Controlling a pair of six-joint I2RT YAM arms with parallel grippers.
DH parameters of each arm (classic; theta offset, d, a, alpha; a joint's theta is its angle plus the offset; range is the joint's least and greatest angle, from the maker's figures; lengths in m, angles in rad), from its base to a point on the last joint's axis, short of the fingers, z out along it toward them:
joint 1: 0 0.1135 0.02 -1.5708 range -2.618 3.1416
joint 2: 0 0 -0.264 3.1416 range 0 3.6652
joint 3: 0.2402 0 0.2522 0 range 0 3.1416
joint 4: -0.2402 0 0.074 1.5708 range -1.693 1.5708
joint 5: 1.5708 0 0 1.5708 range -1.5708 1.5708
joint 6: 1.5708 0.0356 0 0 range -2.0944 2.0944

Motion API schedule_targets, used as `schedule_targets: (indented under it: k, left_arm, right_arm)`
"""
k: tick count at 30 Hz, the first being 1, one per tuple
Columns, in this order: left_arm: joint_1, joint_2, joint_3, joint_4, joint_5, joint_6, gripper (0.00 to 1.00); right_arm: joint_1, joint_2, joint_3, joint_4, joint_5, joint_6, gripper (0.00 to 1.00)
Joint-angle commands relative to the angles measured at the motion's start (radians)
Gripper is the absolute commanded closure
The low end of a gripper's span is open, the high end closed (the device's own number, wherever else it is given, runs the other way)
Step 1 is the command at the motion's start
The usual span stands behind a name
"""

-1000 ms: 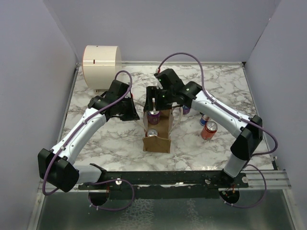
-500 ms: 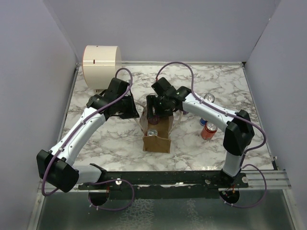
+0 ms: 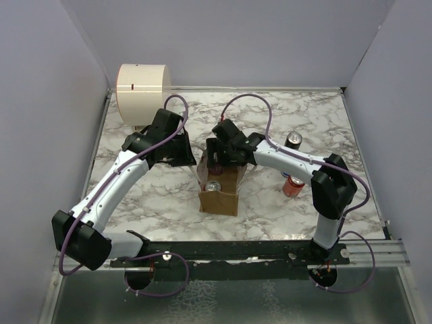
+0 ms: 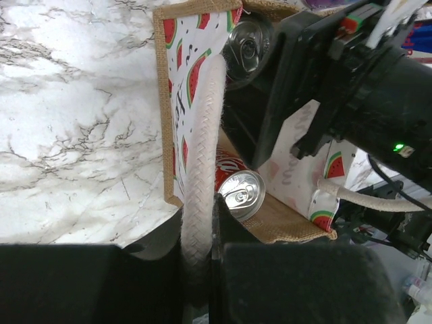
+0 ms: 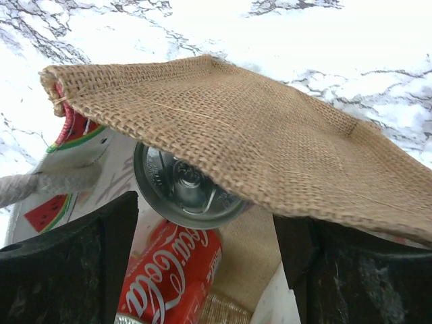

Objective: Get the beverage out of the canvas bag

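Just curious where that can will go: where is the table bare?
Bare marble lies between the canvas bag and the left arm, between the bag and the right arm, and in the far right corner behind the dark can. It is crowded right around the bag, where both arms meet, and by the red can.

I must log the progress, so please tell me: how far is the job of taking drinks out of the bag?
Apparently done: a red can and a dark can stand outside the canvas bag. In hand: the left pincer clamps the white handle, and the right pincer, open, straddles a silver-topped can inside. Left: closing, lifting it out; a Coca-Cola can also lies inside.
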Motion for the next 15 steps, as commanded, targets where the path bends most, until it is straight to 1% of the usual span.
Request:
schedule_targets:
  k: [1, 4, 10, 15]
  left_arm:
    - [0.005, 0.005, 0.016, 0.029, 0.035, 0.022, 1.0]
    - [0.005, 0.005, 0.01, 0.032, 0.048, 0.025, 1.0]
    - [0.003, -0.006, -0.001, 0.039, 0.053, 0.021, 1.0]
    - [0.003, -0.009, -0.006, 0.036, 0.051, 0.015, 1.0]
  right_arm:
    - [0.023, -0.015, -0.057, 0.192, 0.096, 0.019, 0.18]
    - [0.023, -0.016, -0.077, 0.244, 0.142, 0.03, 0.14]
    - [0.031, 0.011, -0.118, 0.323, 0.201, 0.026, 0.14]
    - [0.039, 0.031, -0.114, 0.32, 0.291, 0.01, 0.15]
